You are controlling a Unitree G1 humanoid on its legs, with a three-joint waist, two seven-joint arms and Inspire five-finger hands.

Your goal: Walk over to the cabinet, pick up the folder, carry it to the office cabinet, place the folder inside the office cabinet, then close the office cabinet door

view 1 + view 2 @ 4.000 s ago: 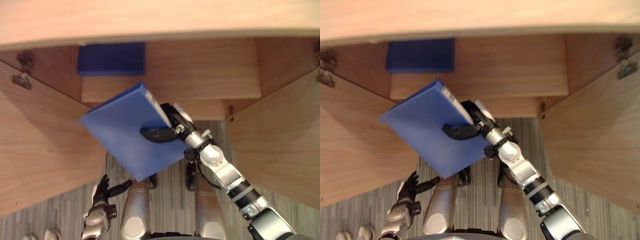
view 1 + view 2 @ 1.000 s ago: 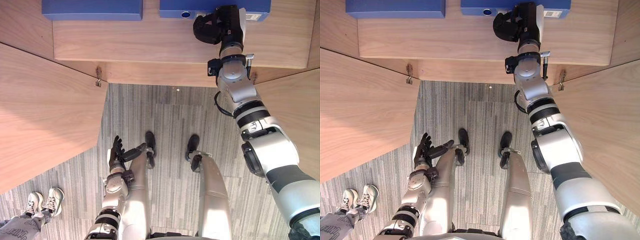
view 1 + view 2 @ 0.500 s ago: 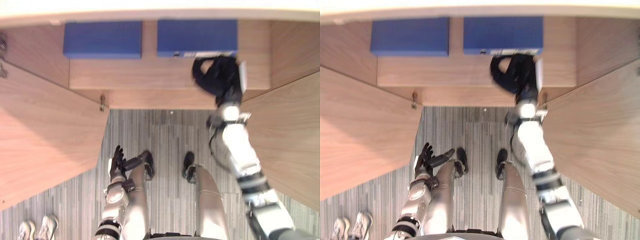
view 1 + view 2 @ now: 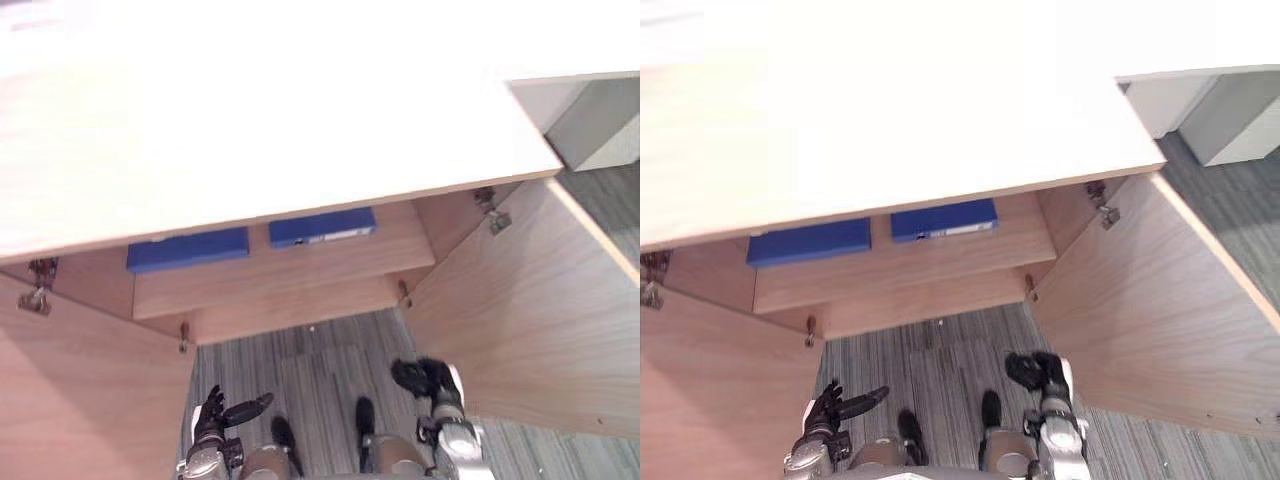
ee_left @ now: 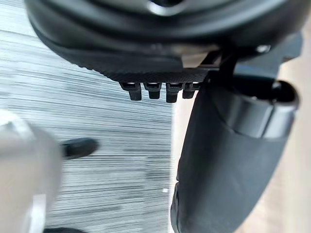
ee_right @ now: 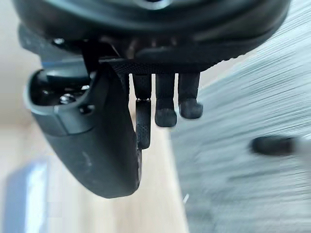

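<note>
Two blue folders lie flat on the shelf inside the open wooden cabinet (image 4: 250, 140): one to the right (image 4: 322, 227) with a white label on its edge, and one to the left (image 4: 187, 249). My right hand (image 4: 428, 380) hangs low over the floor, well below the shelf and beside the right door (image 4: 520, 320). Its fingers (image 6: 165, 104) are loosely bent and hold nothing. My left hand (image 4: 212, 412) shows at the lower left, open with straight fingers, next to the left door (image 4: 80, 400). Its thumb (image 5: 228, 170) stands out over the striped floor.
Both cabinet doors stand open, swung out toward me on either side. The broad pale cabinet top overhangs the shelf. A grey-white piece of furniture (image 4: 600, 120) stands beyond the cabinet's far right corner. Grey striped carpet (image 4: 310, 370) lies between the doors.
My right hand let go of the folder on the shelf, drew back and dropped low beside the right door. The camera has tilted up and pulled back. The left hand stays idle.
</note>
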